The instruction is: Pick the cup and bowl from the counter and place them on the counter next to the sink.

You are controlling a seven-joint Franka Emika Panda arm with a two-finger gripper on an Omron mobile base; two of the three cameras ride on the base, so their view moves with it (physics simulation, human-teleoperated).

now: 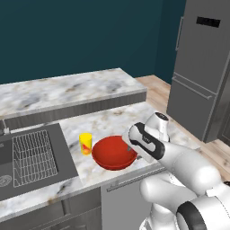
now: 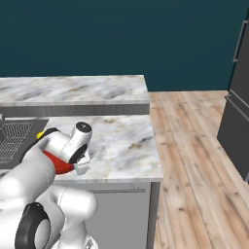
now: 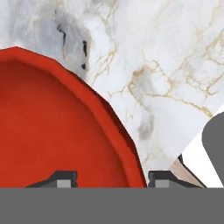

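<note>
The red bowl (image 1: 112,152) rests on the marble counter (image 1: 112,119) near its front edge, right of the sink (image 1: 27,157). The small yellow cup (image 1: 86,143) stands upright just left of the bowl, between it and the sink. My gripper (image 1: 131,153) is low over the bowl's right rim. In the hand view the gripper (image 3: 112,179) is open, its fingertips (image 3: 162,179) standing apart on either side of the bowl (image 3: 57,122) rim without clamping it. From the right base view the bowl (image 2: 61,166) and cup (image 2: 41,133) are mostly hidden behind my arm.
A wire rack (image 1: 33,155) lies in the sink. A raised marble ledge (image 1: 67,90) runs behind the counter. A grey fridge (image 1: 202,67) stands at the right, with wooden floor (image 2: 194,146) past the counter's end.
</note>
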